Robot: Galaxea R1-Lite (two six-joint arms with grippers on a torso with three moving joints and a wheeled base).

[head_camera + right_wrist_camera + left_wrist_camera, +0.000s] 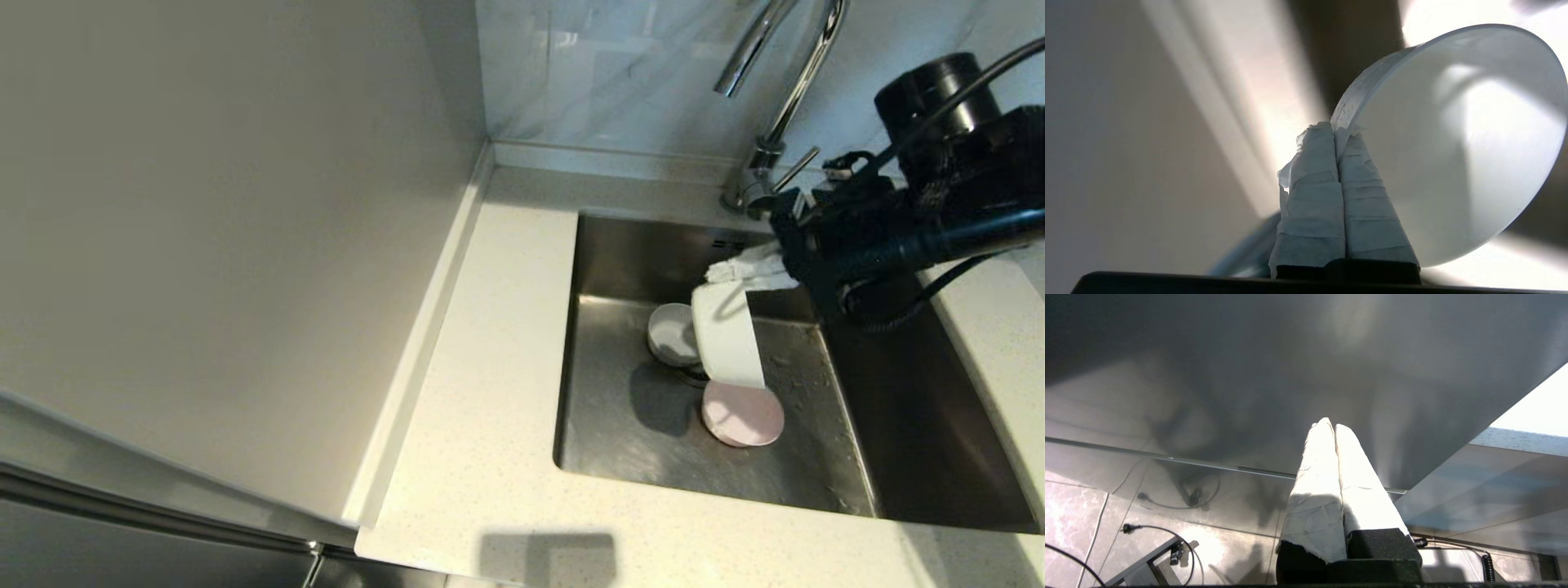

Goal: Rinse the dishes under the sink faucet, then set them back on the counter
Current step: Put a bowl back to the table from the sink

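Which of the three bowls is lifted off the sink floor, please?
The white bowl pinched by the right gripper; the pink bowl and other white bowl rest below.

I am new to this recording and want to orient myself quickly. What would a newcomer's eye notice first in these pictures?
First, the right gripper, reaching over the sink, pinches the rim of a white bowl and holds it tilted on edge above the basin. Below it on the sink floor lie a second white bowl and a pink bowl, with the faucet arching behind. The left gripper is shut, away from the sink.
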